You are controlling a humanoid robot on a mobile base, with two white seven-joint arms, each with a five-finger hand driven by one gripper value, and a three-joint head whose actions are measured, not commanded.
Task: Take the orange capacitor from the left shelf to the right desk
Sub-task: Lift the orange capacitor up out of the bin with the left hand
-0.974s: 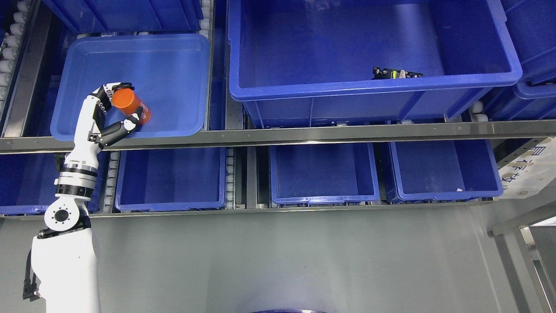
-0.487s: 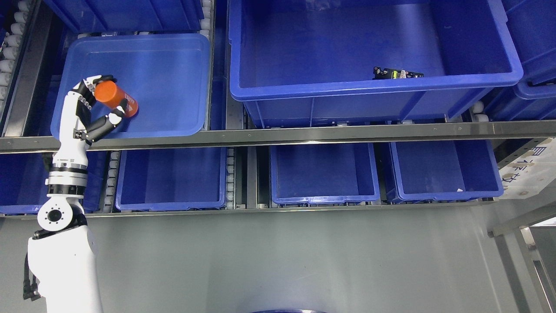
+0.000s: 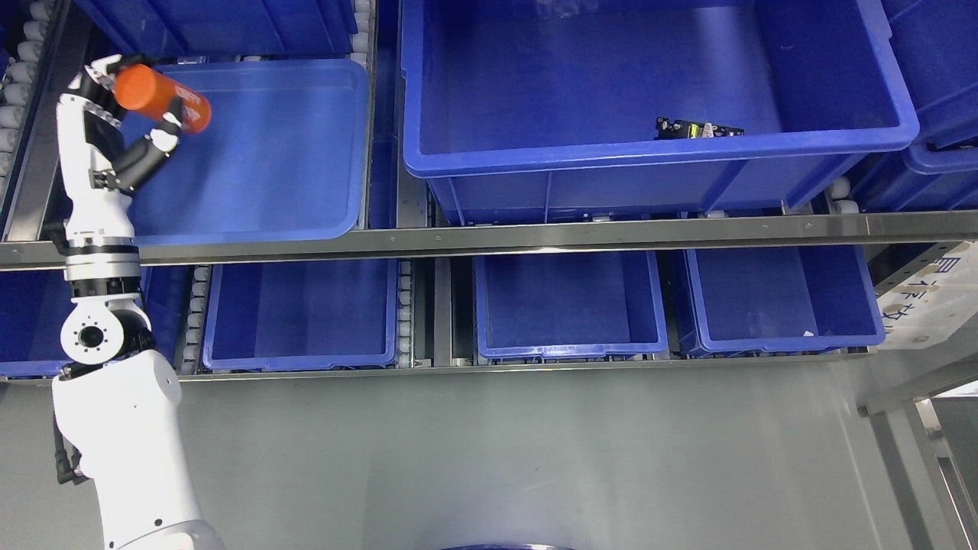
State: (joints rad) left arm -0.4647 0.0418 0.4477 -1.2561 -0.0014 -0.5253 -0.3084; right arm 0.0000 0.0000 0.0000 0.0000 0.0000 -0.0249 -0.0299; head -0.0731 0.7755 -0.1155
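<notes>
Hand: the robot's left hand [image 3: 114, 107] grips the orange capacitor [image 3: 162, 99], fingers curled over its near end and thumb pressed under its body; the right hand is out of view.

Change: within the past second the arm has carried the capacitor from low inside the shallow blue tray [image 3: 306, 153] up toward the tray's far left corner, and it now hangs above the rim there.

Meaning: the pick looks complete and the lift is under way; by this judgement, what remains is the carry away from the shelf to the counter on the right, which is not clearly in view.

Capacitor: a smooth orange cylinder with a rounded end cap, tilted so its far end points down and right into the tray; light print runs along its side, too small to read.

Position: over the tray's upper left corner, clear of the tray floor.

Surroundings: right of the tray, a large deep bin [image 3: 657, 153] holds a small dark part [image 3: 699, 128].
</notes>
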